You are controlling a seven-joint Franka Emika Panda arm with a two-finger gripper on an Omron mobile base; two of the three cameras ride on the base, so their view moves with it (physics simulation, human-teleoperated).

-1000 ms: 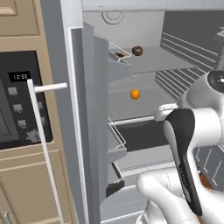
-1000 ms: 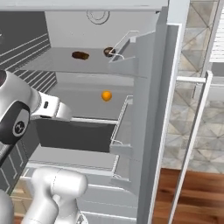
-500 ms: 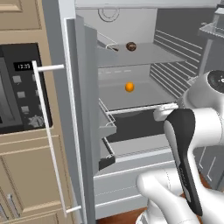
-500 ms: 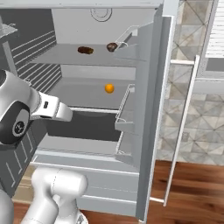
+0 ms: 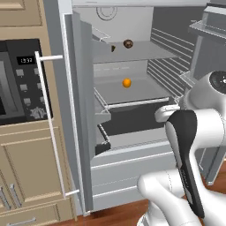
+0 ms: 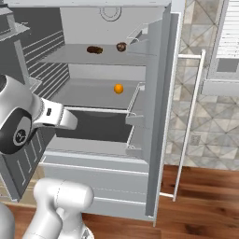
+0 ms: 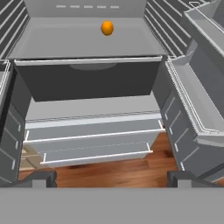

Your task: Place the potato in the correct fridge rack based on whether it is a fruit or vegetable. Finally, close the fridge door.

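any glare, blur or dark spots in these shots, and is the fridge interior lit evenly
Left base view: flat rendered light, no glare; the drawer front below the orange ball is the darkest patch. Right base view: the upper rack is evenly grey, and the potato stays sharp though small. Hand view: crisp edges, no blur; only a soft shadow shows under the lower shelf.

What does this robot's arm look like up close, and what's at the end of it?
The arm is made of smooth, rounded white shells, with a long glossy black panel down one segment and dark round caps at the joints. No loose cables show. At its end sits the gripper, whose two small dark grey, blocky finger tips show in the hand view.
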